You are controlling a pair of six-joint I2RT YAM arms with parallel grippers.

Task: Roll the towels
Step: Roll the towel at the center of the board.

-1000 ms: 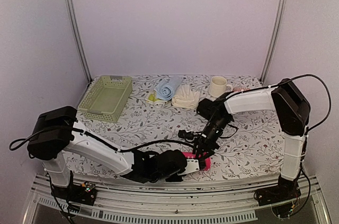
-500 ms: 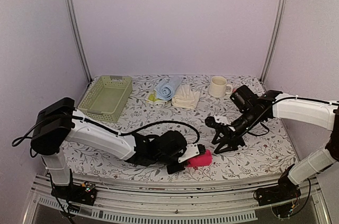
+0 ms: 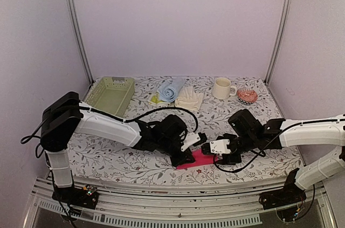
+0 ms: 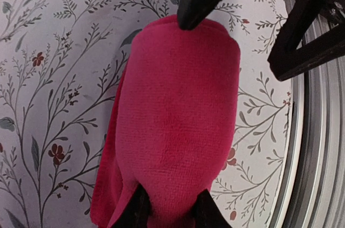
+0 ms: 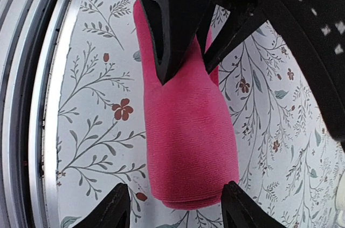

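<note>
A table covered with a white cloth printed with thin grey branches and small red flowers (image 3: 253,115) fills the lower part of the top view. A ribbed silver metal rail (image 3: 178,206) runs along its near edge. A plain pale lilac back wall (image 3: 178,23) stands behind it, between two slim upright metal poles, left (image 3: 75,23) and right (image 3: 282,23). Lilac side walls close both sides. The light is soft and even.

Hot pink towel (image 4: 178,125) (white floral table (image 4: 54,77))

Soft, even light; close claw edges blur.
</note>
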